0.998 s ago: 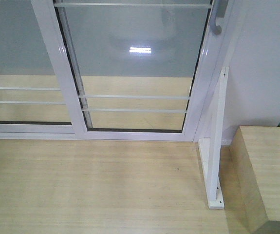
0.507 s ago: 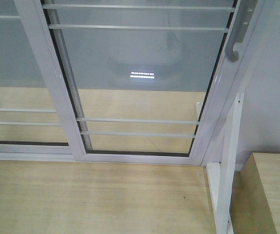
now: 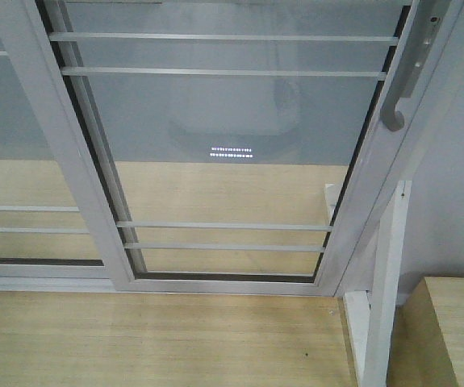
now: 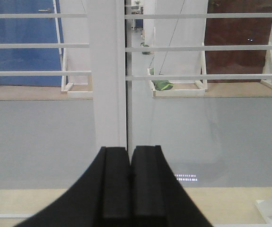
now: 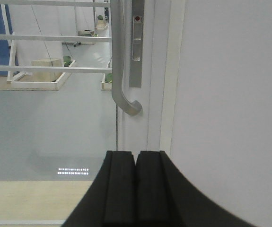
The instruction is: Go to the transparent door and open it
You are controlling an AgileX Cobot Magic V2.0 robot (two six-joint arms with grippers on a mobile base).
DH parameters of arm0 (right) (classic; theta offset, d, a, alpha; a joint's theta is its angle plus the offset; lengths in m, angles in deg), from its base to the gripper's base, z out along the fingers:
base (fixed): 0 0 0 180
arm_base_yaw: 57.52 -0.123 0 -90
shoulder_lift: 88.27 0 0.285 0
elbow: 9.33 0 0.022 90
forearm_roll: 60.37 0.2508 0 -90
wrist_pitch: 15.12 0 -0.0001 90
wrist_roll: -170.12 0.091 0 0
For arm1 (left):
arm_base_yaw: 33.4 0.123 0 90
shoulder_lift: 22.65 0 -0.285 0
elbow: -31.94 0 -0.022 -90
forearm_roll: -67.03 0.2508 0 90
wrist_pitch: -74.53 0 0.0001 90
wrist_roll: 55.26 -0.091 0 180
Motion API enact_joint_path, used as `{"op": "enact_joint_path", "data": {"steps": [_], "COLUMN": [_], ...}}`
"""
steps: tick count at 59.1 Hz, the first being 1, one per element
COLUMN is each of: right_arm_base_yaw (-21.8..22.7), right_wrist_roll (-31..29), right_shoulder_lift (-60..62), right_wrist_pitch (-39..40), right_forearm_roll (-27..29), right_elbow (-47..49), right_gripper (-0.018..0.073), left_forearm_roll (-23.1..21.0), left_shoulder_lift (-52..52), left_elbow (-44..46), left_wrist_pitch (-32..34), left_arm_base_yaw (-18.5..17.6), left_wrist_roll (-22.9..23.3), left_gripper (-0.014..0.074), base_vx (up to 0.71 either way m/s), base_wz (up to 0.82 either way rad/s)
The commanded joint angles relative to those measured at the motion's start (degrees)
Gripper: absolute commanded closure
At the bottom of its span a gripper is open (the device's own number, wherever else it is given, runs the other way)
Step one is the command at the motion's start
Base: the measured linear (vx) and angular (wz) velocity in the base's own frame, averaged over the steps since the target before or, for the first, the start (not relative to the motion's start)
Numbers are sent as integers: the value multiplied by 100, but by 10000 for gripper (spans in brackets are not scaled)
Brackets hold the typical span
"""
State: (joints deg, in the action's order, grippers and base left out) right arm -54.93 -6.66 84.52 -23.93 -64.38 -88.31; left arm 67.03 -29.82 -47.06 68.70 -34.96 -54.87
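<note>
One transparent door (image 3: 223,113), one curved handle (image 3: 407,76).

Soft, even indoor light fills all three views, leaving only faint shadows on the wooden floor (image 3: 151,339). The transparent door (image 3: 232,113) carries a small glare of bright white dots (low on the glass in every view) plus a milky haze, and its frame leans outward in the front view. Close to each wrist lens, the left tool (image 4: 129,153) and right tool (image 5: 136,156) show dark and slightly soft.
</note>
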Motion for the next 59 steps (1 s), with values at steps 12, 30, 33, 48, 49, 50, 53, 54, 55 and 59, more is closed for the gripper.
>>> {"op": "enact_joint_path", "data": {"steps": [12, 30, 33, 48, 49, 50, 53, 54, 55, 59], "right_arm_base_yaw": [24, 24, 31, 25, 25, 25, 25, 25, 25, 25], "right_wrist_roll": [-59, -59, -59, -59, -59, -59, -59, -59, -59, -59], "right_shoulder_lift": [88, 88, 88, 88, 88, 88, 88, 88, 88, 88], "right_wrist_pitch": [479, 484, 478, 484, 484, 484, 479, 484, 484, 484], "right_forearm_roll": [-36, -36, -36, -30, -30, -30, -30, -30, -30, -30], "right_elbow": [-17, -17, -17, -17, -17, -17, -17, -17, -17, -17], "right_gripper": [566, 566, 566, 566, 566, 566, 566, 566, 566, 566], "left_forearm_roll": [-36, -36, -36, -36, -36, -36, -36, -36, -36, -36], "left_shoulder_lift": [85, 64, 78, 78, 78, 78, 78, 78, 78, 78], "left_elbow": [-74, -74, -74, -74, -74, -74, -74, -74, -74, -74], "left_wrist_pitch": [474, 484, 467, 472, 472, 472, 472, 472, 472, 472], "left_arm_base_yaw": [-33, -33, -33, -33, -33, -33, -33, -33, -33, -33], "left_wrist_roll": [46, 46, 46, 46, 46, 46, 46, 46, 46, 46], "left_gripper": [603, 603, 603, 603, 603, 603, 603, 603, 603, 603], "base_vx": [7, 4, 1, 0, 0, 0, 0, 0, 0, 0], "base_wz": [-1, -1, -3, 1, 0, 0, 0, 0, 0, 0]}}
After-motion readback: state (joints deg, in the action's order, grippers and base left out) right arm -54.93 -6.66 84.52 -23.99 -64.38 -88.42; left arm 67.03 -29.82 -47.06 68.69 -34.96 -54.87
